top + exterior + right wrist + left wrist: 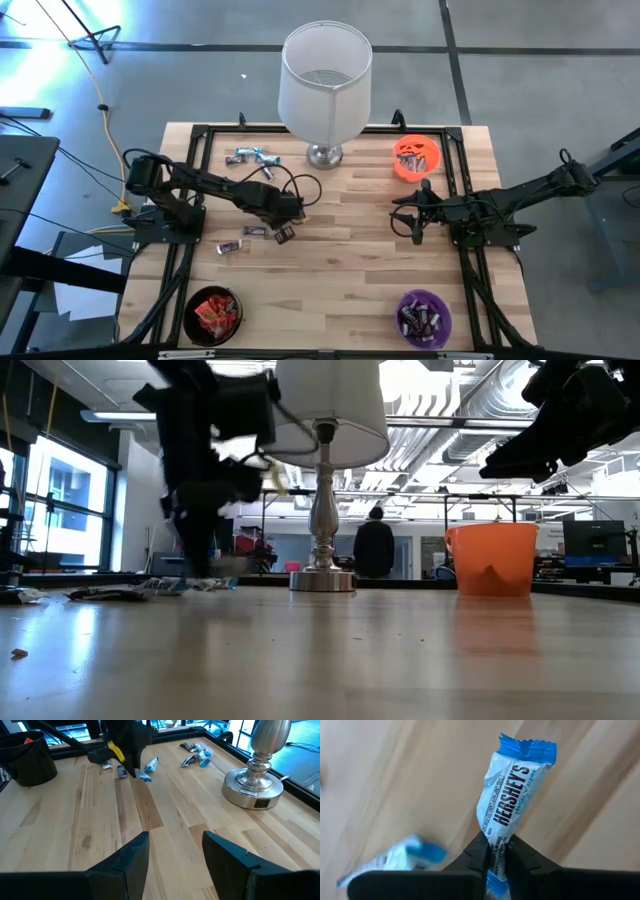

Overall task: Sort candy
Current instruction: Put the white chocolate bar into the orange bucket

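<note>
Pinching one end of a silvery blue-white candy bar (512, 795), my left tool (495, 851) sits closed over the bench (340, 270) mid-left — the bar's long axis runs straight out from the fingertips, its wrapper reading "HERSHEY'S". The purple bowl (424, 317) lies front-right and the orange bowl (416, 157) back-right. My right tool (175, 851) waits partly open and empty.

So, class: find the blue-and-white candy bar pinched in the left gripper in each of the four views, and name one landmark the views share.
High view: hidden under the left gripper, left of centre.
Low view: not made out; the left arm blurs at upper left.
Left wrist view: the candy bar fills the centre, gripped at its lower end.
Right wrist view: the bar shows far off, below the left arm.
Shared landmark: the lamp base.
</note>
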